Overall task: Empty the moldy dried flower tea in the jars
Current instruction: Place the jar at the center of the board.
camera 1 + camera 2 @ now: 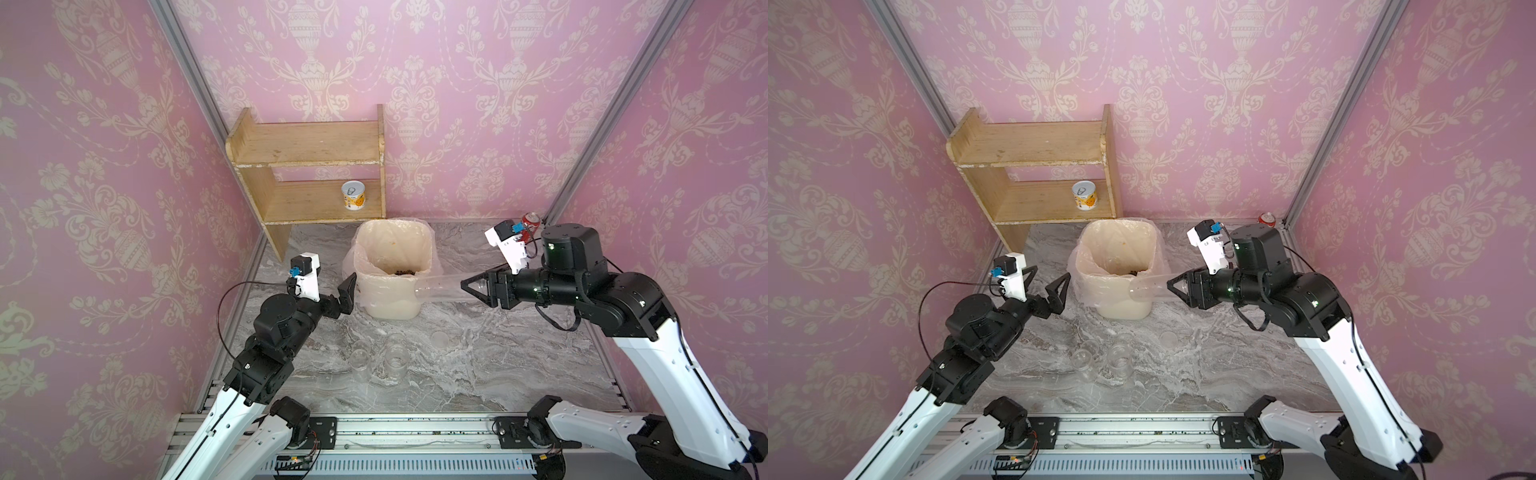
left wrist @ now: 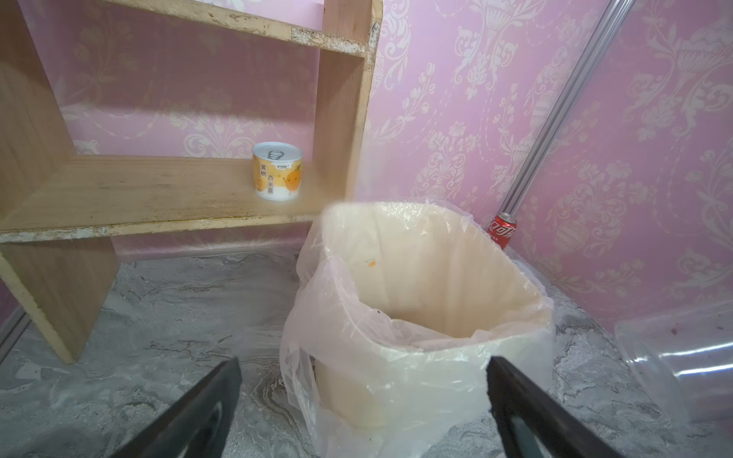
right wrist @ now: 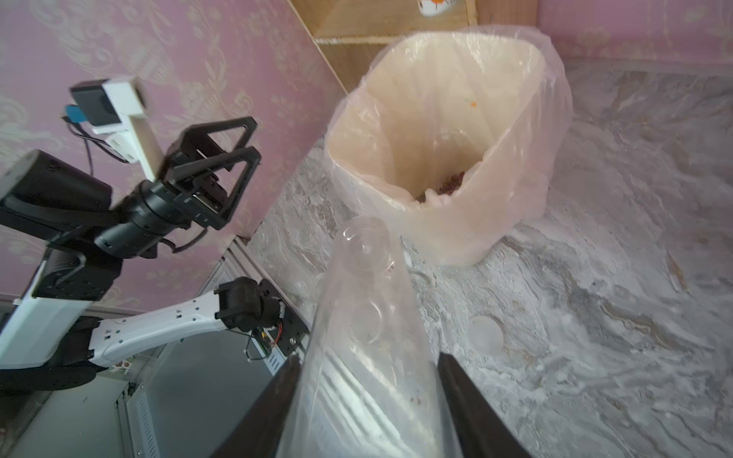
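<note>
One tin (image 2: 277,170) reads 黄桃 西米露; red can (image 2: 503,229) bears Coca-Cola.

Both top views hang high over the near edge, looking steeply down on the grey marbled tabletop (image 1: 478,374) toward the pink patterned back wall (image 1: 415,62). The left wrist camera sits low, close to the cream plastic-lined bin (image 2: 416,253), facing the light wooden shelf (image 2: 158,190). The right wrist camera peers along the tall clear plastic jar (image 3: 357,337) at that same bin.

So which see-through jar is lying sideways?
The tall slim jar in the right gripper, held sideways by the bin. The two short jars stand upright on the table.
</note>
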You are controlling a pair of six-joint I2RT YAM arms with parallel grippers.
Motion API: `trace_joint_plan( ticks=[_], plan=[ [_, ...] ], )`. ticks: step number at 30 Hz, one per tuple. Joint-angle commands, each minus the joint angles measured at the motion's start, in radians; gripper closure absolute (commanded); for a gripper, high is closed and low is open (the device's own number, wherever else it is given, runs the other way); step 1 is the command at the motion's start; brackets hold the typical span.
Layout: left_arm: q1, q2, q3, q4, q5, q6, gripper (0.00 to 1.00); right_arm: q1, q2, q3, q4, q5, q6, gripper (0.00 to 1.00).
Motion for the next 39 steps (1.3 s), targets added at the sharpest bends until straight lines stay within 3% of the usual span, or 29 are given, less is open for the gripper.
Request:
trace_joint_plan(
  ticks=[1, 10, 24, 39],
  plan=[
    [0.007, -0.050, -0.055, -0.059, 0.023, 0.075, 0.01, 0.003, 0.044, -0.008, -0.154, 0.064, -0.069, 0.60],
    [0.008, -0.084, -0.120, -0.041, 0.002, 0.052, 0.01, 0.045, 0.143, -0.121, -0.209, 0.181, -0.074, 0.59],
    [0.007, -0.081, -0.163, -0.032, -0.049, 0.087, 0.01, 0.191, 0.194, -0.350, -0.118, 0.286, 0.035, 0.59],
    [0.007, -0.062, -0.173, -0.012, -0.051, 0.095, 0.01, 0.279, 0.302, -0.395, -0.027, 0.350, 0.080, 0.59]
  ],
)
